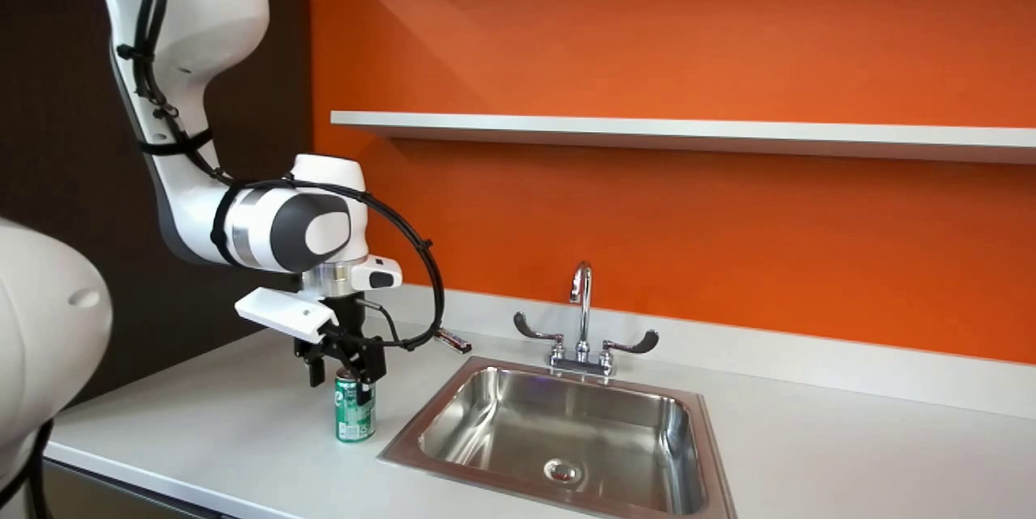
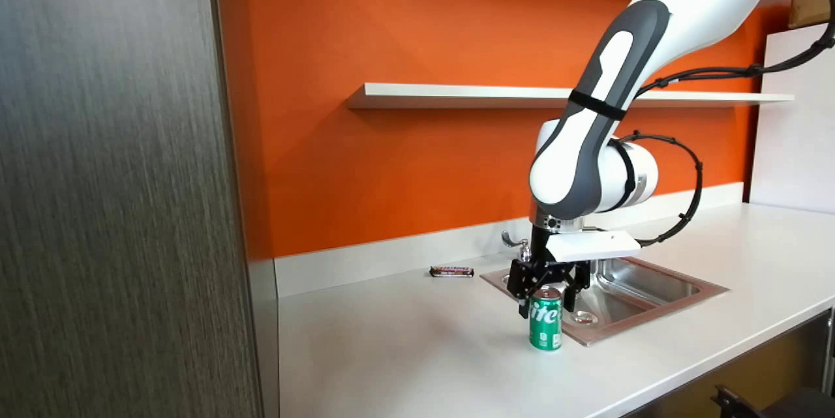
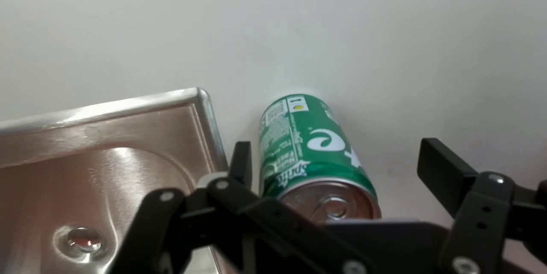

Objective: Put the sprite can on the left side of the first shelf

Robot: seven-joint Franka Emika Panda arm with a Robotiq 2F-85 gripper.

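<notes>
A small bar-shaped item (image 2: 451, 272) lies on the white counter (image 2: 391, 346) near the steel sink (image 1: 623, 430) and faucet (image 1: 583, 308).

Green can (image 3: 312, 150), wrist view: brand reads "Sprite", a small white wordmark (image 3: 292, 173) near the top rim. Large white "e" (image 3: 326, 140) on the side, part of a "t" next to it, cut by the curve. Fine-print panel (image 3: 277, 137) alongside: the word "Facts" makes out, small lines blurred. White box (image 3: 298, 104) with yellow dot near the base, print too small.

In an exterior view, same can (image 2: 545, 327): big white "ite"; marks below too small. In both exterior views, wrapped roll (image 2: 451, 272): coloured wrapper print, too small to read.
</notes>
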